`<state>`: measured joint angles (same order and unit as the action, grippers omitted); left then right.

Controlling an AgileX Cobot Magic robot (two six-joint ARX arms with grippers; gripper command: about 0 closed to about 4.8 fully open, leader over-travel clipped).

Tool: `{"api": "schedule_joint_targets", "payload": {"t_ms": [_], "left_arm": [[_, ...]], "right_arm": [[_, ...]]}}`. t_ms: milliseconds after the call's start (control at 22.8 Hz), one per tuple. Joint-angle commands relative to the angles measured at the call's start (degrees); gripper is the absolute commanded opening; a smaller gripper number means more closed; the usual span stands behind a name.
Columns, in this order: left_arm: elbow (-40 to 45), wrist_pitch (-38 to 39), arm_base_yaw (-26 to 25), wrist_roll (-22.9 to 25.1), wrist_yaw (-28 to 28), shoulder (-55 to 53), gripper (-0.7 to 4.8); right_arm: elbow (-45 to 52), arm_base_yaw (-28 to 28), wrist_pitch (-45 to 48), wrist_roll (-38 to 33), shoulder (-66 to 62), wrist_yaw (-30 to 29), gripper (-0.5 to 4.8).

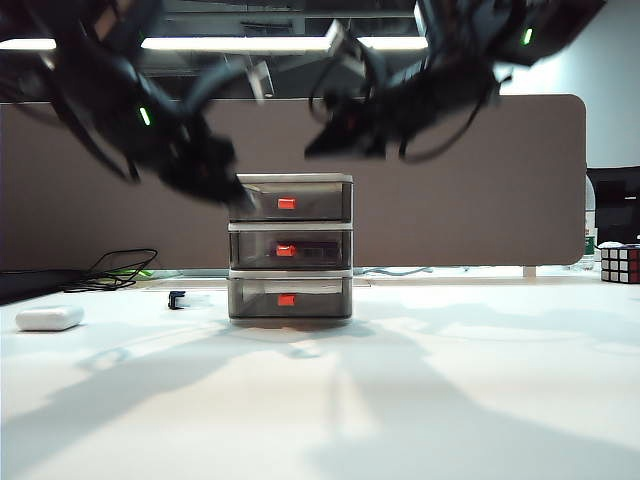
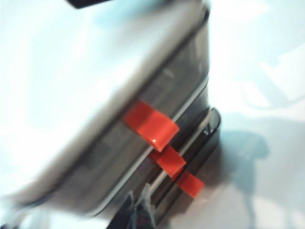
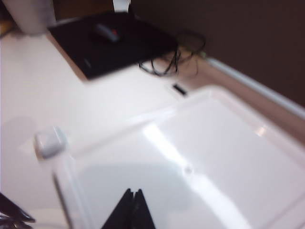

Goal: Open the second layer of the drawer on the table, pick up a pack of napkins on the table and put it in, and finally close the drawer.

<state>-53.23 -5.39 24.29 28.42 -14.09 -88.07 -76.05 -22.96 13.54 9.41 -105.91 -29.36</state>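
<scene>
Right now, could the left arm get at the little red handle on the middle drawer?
Probably yes. The left pincer, shut, hangs by the upper left corner of the drawer, and the middle handle faces open table with nothing in front. The right pincer, also shut, sits above the unit, out of the way.

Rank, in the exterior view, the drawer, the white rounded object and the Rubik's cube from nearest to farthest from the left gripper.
1. The drawer, centre, right beside the left gripper.
2. The white rounded object, front left.
3. The Rubik's cube, far right.
</scene>
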Motion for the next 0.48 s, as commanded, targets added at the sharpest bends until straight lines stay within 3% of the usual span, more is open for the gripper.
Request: {"api": "schedule_joint_targets", "payload": {"t_ms": [44, 264, 483], "left_arm": [[3.7, 4.1, -0.1, -1.8, -0.3, 10.2, -0.06], [19.6, -0.3, -0.1, -10.2, 0.5, 30.1, -0.06], [38.0, -11.1, -0.1, -21.9, 4.0, 51.2, -0.06]], "right_arm": [[0.5, 0.6, -4.3, 1.6, 7.2, 0.0, -0.05], [17.3, 1.5, -0.8, 0.5, 21.3, 4.2, -0.05], [38.8, 1.3, 5.1, -3.4, 38.3, 7.3, -0.05]]}}
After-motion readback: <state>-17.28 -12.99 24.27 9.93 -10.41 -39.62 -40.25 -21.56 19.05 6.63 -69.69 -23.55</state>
